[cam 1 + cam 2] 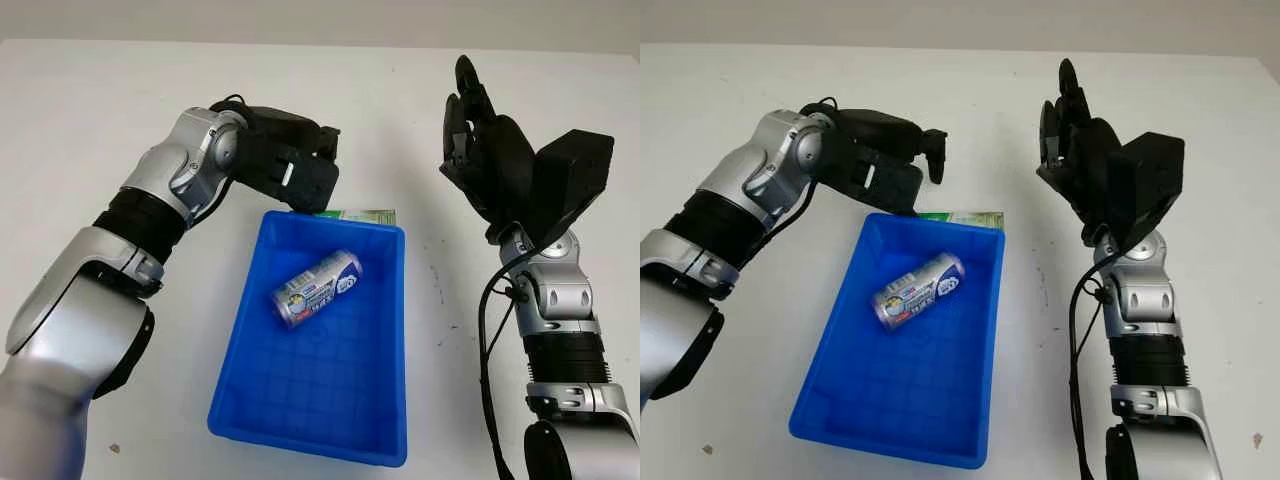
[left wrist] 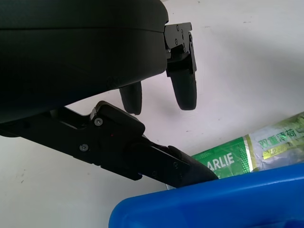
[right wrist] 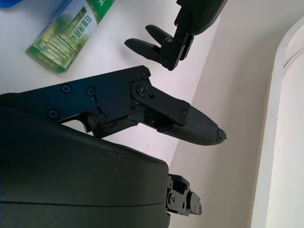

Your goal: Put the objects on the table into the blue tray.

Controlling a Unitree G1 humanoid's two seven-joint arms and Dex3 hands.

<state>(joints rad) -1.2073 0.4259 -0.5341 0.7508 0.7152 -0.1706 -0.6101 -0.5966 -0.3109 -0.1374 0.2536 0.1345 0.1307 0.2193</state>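
The tray (image 1: 310, 420) sits mid-table, and a can (image 1: 316, 289) already lies on its side inside, toward the far half. One item is left out: a green box (image 1: 362, 215) lying flat on the table just behind the tray's far wall, so close the rim hides most of it. That is why the left hand (image 1: 300, 165) hangs at the tray's far left corner, above and just beside the box. It is mostly closed and holds nothing; in the wrist view its fingers (image 2: 183, 90) hover clear of the table, with the box next to the lower finger. I judge a reach for the box is coming, and the snug fit against the wall could make pinching awkward. The right hand (image 1: 480, 140) is open, raised well to the right of the tray, out of the way.
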